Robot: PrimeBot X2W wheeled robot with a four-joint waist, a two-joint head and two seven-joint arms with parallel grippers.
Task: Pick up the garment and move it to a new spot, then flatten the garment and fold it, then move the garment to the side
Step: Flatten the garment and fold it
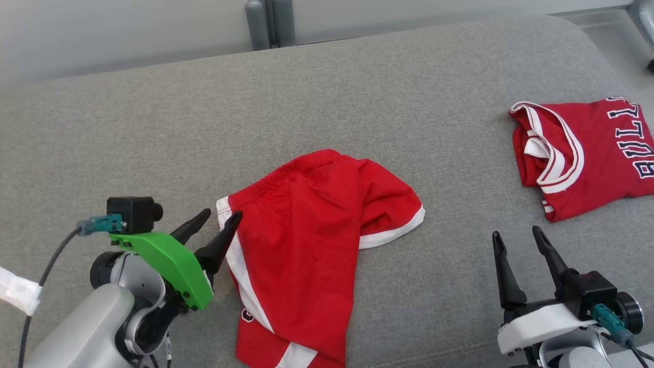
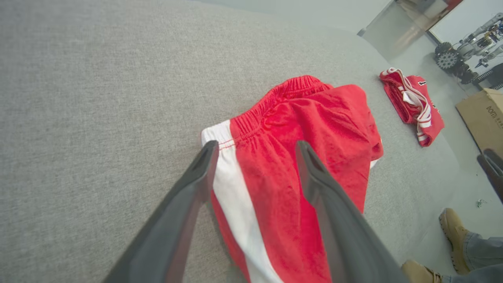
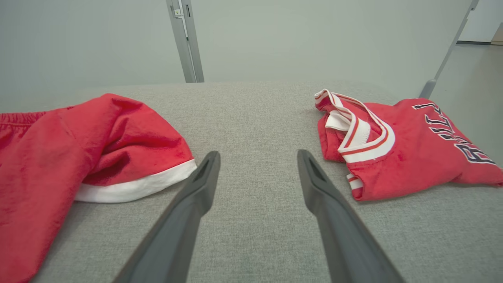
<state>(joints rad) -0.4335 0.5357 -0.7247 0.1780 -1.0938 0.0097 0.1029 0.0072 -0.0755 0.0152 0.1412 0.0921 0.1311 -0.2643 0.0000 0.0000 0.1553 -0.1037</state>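
Red shorts [image 1: 301, 245] with a white side stripe and white hem lie crumpled on the grey padded surface [image 1: 357, 92], waistband toward the far side. My left gripper [image 1: 222, 214] is open at the waistband's left corner; in the left wrist view the left gripper [image 2: 256, 146] straddles the white stripe of the shorts [image 2: 298, 129], and I cannot tell whether it touches the cloth. My right gripper [image 1: 516, 233] stands open over bare surface at the lower right. In the right wrist view the right gripper [image 3: 258, 154] has the shorts [image 3: 78, 149] to its left.
A folded red jersey [image 1: 587, 153] with white trim and dark lettering lies at the right edge, also the jersey [image 3: 397, 153]. Off the surface's far end are a person's tan boots [image 2: 452, 232], a cardboard box [image 2: 483, 114] and another machine [image 2: 452, 59]. A grey post [image 1: 265, 23] stands behind.
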